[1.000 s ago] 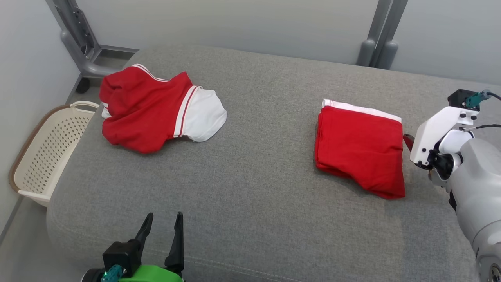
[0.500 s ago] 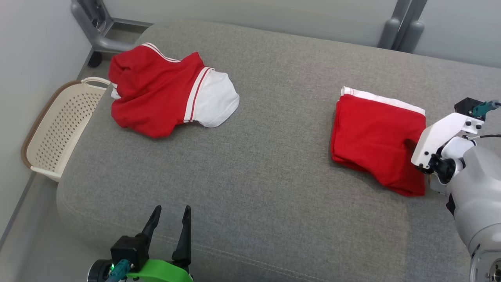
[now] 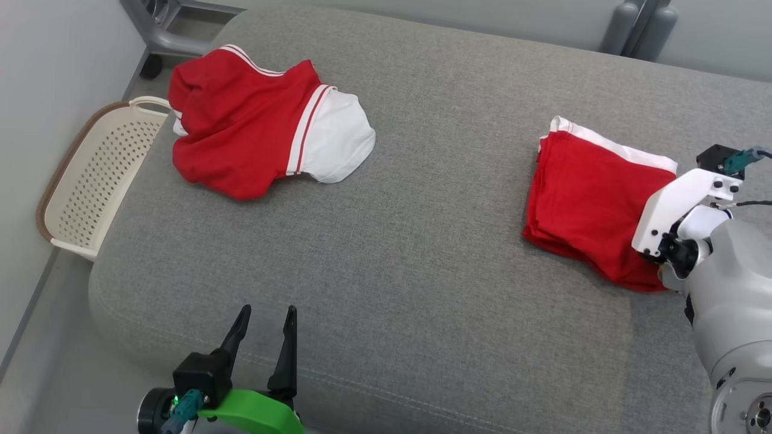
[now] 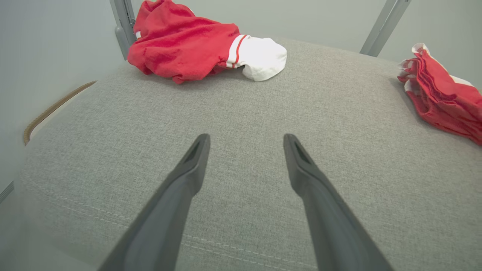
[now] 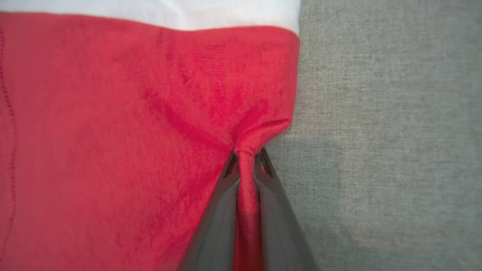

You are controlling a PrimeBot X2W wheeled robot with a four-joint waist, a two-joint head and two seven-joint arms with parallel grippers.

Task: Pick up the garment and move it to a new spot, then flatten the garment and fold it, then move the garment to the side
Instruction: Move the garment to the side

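One garment edge [image 5: 263, 126] inside right tool [image 5: 246, 156]

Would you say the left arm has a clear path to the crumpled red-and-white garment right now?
Probably yes: the left hand is open, and only bare grey cushion lies between it and the crumpled garment. Whether the arm stretches that far is unclear.
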